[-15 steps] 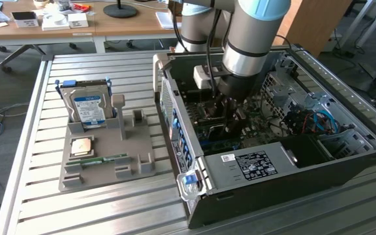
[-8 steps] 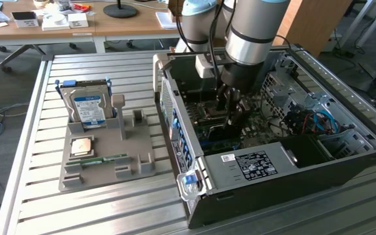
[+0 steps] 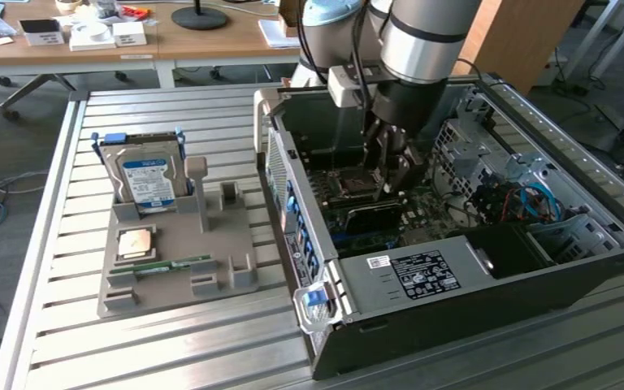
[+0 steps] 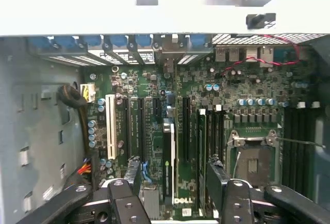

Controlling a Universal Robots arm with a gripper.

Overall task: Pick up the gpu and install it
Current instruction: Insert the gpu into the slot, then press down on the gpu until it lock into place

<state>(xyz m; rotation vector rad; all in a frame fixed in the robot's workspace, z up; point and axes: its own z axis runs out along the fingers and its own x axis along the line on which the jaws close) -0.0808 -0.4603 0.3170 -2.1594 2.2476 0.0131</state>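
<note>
Gripper (image 4: pixel 174 201), seen from the wrist view with its two black fingers (image 4: pixel 119 199) spread wide and holding nothing; in the exterior view it (image 3: pixel 390 175) hangs from the arm (image 3: pixel 426 41) inside the open computer case (image 3: pixel 486 301). Between the fingers, touching neither, the gpu (image 4: pixel 168 152) stands edge-on among the long expansion slots of the motherboard (image 4: pixel 247 79), its silver end reaching toward the rear bracket openings (image 4: pixel 172 53); whether it is fully seated cannot be told. Beside the slots lies the square processor socket (image 4: pixel 252 159) with its metal latch frame. Beyond, at the case's rear wall, a row of blue clips (image 4: pixel 67 42) and a red wire (image 4: pixel 268 53). In the exterior view, the case lies on a slatted metal table (image 3: pixel 182 349). To the exterior view's left of the case sits a grey parts tray (image 3: pixel 225 244) holding an upright hard drive (image 3: pixel 147 180), a small square chip (image 3: pixel 136 242) and a narrow green memory stick (image 3: pixel 171 266). Farthest back stands a wooden desk (image 3: pixel 182 45).
</note>
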